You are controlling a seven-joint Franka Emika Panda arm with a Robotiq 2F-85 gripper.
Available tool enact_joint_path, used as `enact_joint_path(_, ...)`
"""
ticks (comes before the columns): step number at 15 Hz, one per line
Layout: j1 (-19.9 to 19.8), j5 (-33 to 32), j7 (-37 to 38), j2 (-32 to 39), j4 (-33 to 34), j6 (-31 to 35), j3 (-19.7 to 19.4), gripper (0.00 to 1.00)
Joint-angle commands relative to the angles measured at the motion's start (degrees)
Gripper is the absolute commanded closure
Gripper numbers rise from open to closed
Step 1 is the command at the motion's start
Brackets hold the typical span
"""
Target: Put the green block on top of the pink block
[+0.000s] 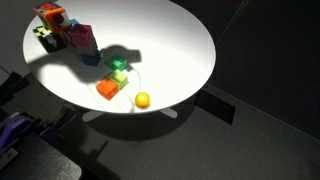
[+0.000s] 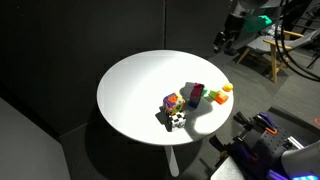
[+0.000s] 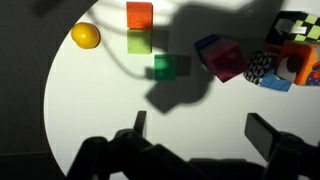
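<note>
The green block (image 3: 165, 66) sits on the white round table (image 3: 90, 100), beside a lime cube (image 3: 139, 41). It also shows in both exterior views (image 1: 120, 66) (image 2: 208, 96). The pink block (image 3: 228, 62) is stacked to its right, above a blue cube (image 3: 208, 48), and shows in both exterior views (image 1: 84, 39) (image 2: 194, 93). My gripper (image 3: 200, 130) is open and empty, high above the table, with both blocks beyond its fingertips. Its shadow falls over the green block. In an exterior view the arm (image 2: 238, 25) hangs past the table's far edge.
An orange-red cube (image 3: 139, 14) and a yellow ball (image 3: 85, 36) lie near the lime cube. A black-and-white checkered cube (image 3: 260, 66) and a cluster of coloured blocks (image 3: 295, 62) stand beside the pink block. The table edge curves at the left (image 3: 50, 90).
</note>
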Motion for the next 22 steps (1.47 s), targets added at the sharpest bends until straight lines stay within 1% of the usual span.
enact_joint_path(1, -0.9, -0.4, 1.9, 3.8, 3.8, 0.0, 0.5, 0.0)
enact_joint_path(4, -0.9, -0.1, 2.1, 5.5, 5.9, -2.8, 0.6, 0.0)
enact_joint_path(5, -0.9, 0.0, 0.8, 4.1, 3.2, -0.2, 0.7, 0.0)
enact_joint_path(12, -0.9, -0.1, 1.0, 5.9, 5.0, -1.5, 0.7, 0.0)
enact_joint_path(17, -1.2, -0.1, 0.6, 9.9, 5.9, 0.3, 0.6, 0.0)
enact_joint_path(22, -1.7, 0.1, -0.5, 13.7, 5.8, 4.4, 0.8, 0.0)
